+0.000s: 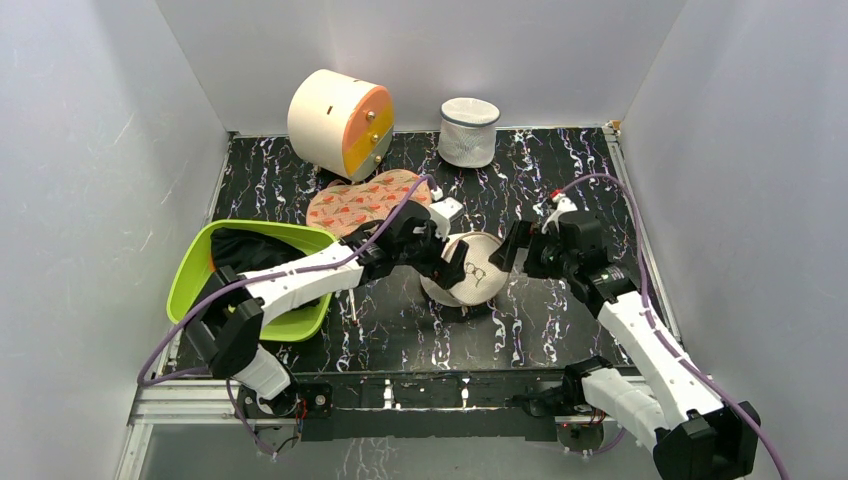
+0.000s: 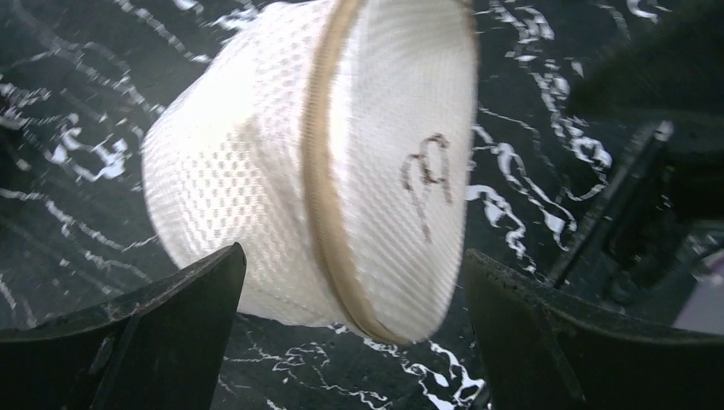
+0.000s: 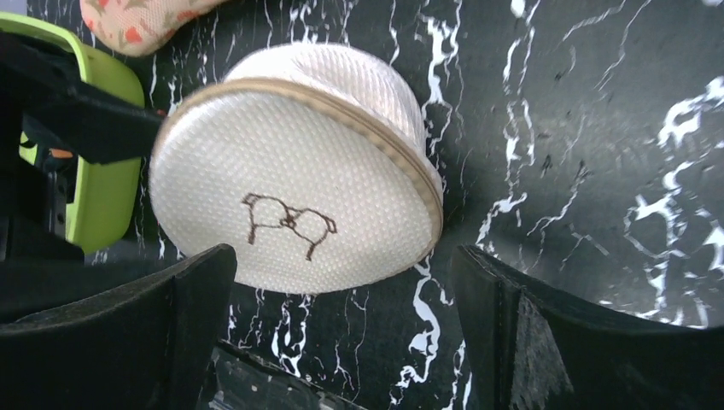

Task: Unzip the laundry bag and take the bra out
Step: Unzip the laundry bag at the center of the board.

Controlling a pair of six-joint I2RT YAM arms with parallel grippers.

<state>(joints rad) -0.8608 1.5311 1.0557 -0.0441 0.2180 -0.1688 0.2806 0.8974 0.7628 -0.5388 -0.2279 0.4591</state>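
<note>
The laundry bag (image 1: 472, 272), cream mesh with tan zip trim and a black line drawing, stands tilted on its edge in the middle of the table. Its flat face turns toward my right gripper (image 1: 512, 252). My left gripper (image 1: 448, 262) is open at the bag's domed left side. In the left wrist view the bag (image 2: 324, 162) lies just beyond the open gripper (image 2: 354, 342), untouched. In the right wrist view the bag (image 3: 299, 179) faces the open, empty gripper (image 3: 341, 333). The zip trim (image 3: 376, 137) looks closed. The bra is hidden.
A green basin (image 1: 200, 270) holding a black garment (image 1: 250, 250) stands at the left. An orange patterned cloth (image 1: 365, 200) lies behind the bag. A cream drum (image 1: 340, 122) and a white cylindrical mesh bag (image 1: 468, 130) stand at the back wall.
</note>
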